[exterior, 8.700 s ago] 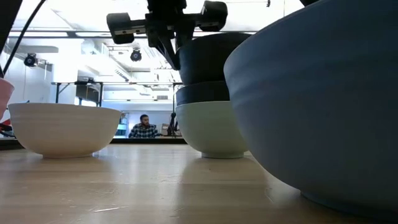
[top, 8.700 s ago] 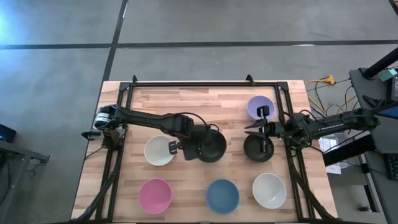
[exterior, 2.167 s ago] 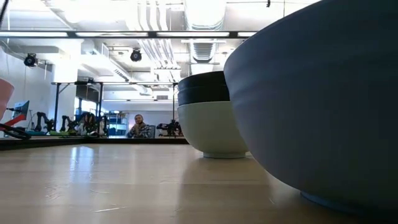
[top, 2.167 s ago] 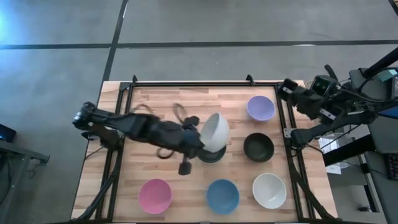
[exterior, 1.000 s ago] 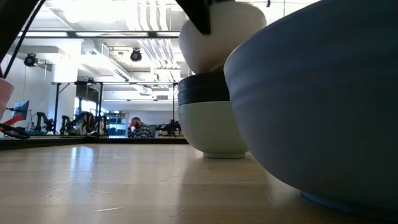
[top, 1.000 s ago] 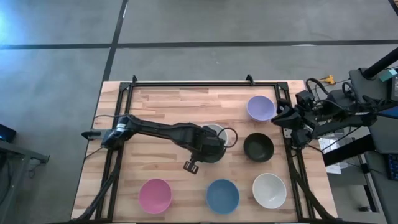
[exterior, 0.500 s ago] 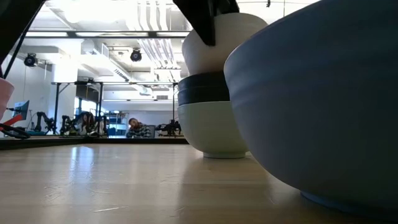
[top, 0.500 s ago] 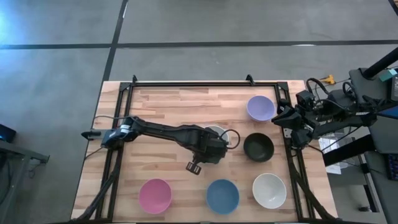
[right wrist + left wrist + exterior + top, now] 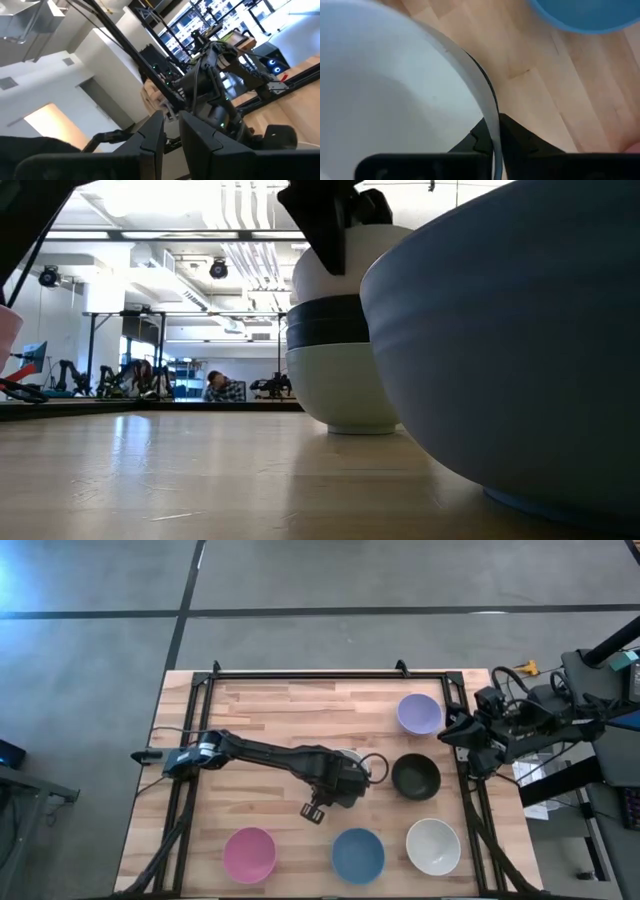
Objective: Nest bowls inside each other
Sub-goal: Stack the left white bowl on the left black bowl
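At mid-table the left gripper pinched the rim of a white bowl, one finger inside and one outside, over the stack of black bowls on a pale one. By my judgement the step was seating it: lower squarely until its rim sat level on the black bowl directly below the pincer, then part the fingers and lift straight up, so the stack would not be dragged. Compared with a second before, the white bowl sat lower and deeper in the stack. The right gripper waited over the table's right side, its fingers close together around nothing, beyond the loose black bowl.
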